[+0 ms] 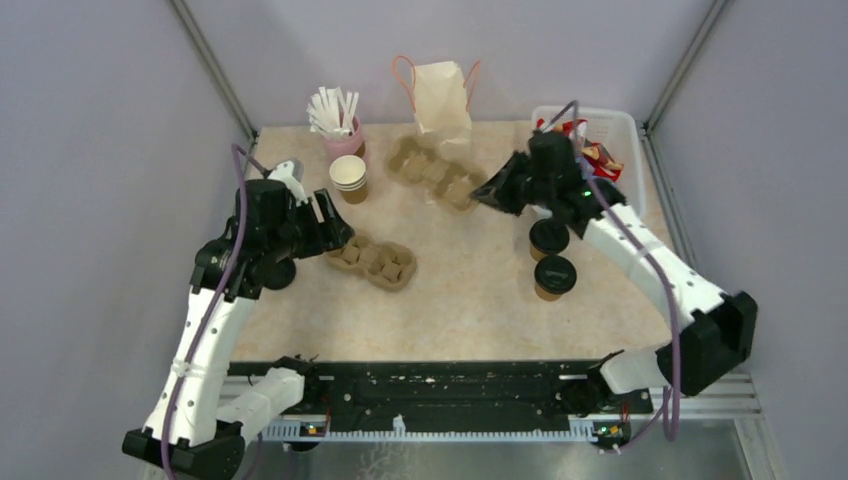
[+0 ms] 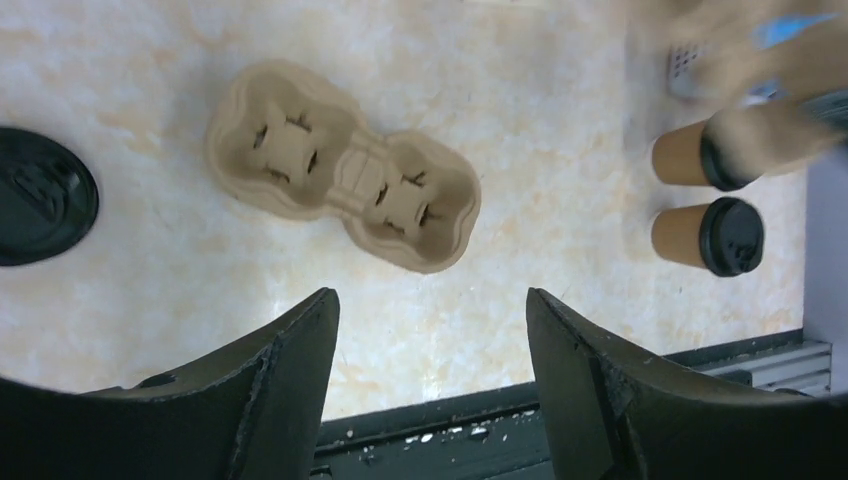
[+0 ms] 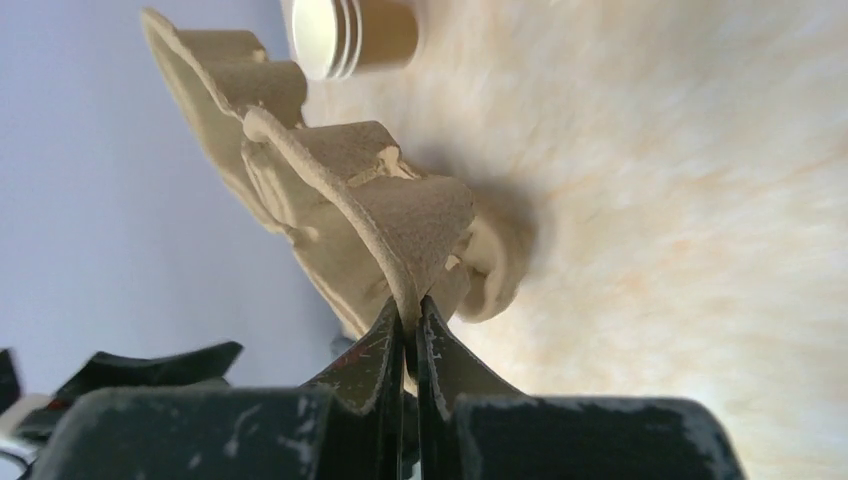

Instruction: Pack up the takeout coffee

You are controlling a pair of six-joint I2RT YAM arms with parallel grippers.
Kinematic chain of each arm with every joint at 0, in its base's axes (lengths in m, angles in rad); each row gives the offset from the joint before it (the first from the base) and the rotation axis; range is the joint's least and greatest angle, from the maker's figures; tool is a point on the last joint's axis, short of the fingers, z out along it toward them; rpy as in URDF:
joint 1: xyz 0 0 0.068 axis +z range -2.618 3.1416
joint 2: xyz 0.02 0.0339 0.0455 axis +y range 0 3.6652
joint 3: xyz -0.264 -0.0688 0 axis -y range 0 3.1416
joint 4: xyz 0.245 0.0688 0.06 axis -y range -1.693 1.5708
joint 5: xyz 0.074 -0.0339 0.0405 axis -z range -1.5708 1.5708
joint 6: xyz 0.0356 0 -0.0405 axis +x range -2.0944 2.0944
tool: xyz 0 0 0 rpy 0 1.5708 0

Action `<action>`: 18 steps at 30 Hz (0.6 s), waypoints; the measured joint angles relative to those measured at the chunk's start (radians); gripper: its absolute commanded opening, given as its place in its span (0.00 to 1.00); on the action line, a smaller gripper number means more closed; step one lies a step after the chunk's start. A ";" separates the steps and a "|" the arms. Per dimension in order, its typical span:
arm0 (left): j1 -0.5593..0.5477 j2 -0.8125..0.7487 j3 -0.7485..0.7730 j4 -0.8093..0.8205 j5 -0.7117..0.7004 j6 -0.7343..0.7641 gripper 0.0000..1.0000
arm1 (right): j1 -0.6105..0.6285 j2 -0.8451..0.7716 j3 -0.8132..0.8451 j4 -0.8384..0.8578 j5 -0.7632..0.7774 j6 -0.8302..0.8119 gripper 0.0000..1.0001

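Note:
Two small brown coffee cups with black lids stand right of centre, under my right arm; they also show in the left wrist view. The pale paper bag stands at the back. My right gripper is shut on the rim of the far pulp cup carrier, pinched thin between the jaws; the carrier fills that view. My left gripper is open and empty, above the left end of the near two-cup carrier.
A pink cup of white straws and a stack of lidless brown cups stand at the back left. A white bin with snack packets sits at the back right. Grey walls close in the table.

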 measured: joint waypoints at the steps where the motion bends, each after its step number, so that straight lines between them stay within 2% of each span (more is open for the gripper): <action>1: 0.000 -0.003 -0.022 -0.006 0.005 -0.005 0.79 | -0.007 -0.007 0.012 -0.011 0.006 -0.012 0.00; 5: 0.000 0.045 -0.099 0.008 0.030 0.006 0.86 | -0.095 -0.103 0.283 -0.276 0.100 -0.241 0.00; 7: 0.000 0.112 -0.119 0.029 0.044 0.040 0.86 | -0.095 -0.141 0.414 -0.359 0.114 -0.328 0.00; 9: 0.000 0.216 -0.122 0.058 0.056 0.089 0.91 | -0.093 -0.182 0.532 -0.423 0.121 -0.402 0.00; 13: 0.000 0.436 -0.129 0.130 0.086 0.206 0.92 | -0.091 -0.238 0.637 -0.490 0.129 -0.479 0.00; 18: -0.021 0.614 -0.157 0.199 0.108 0.296 0.82 | -0.091 -0.252 0.644 -0.511 0.139 -0.534 0.00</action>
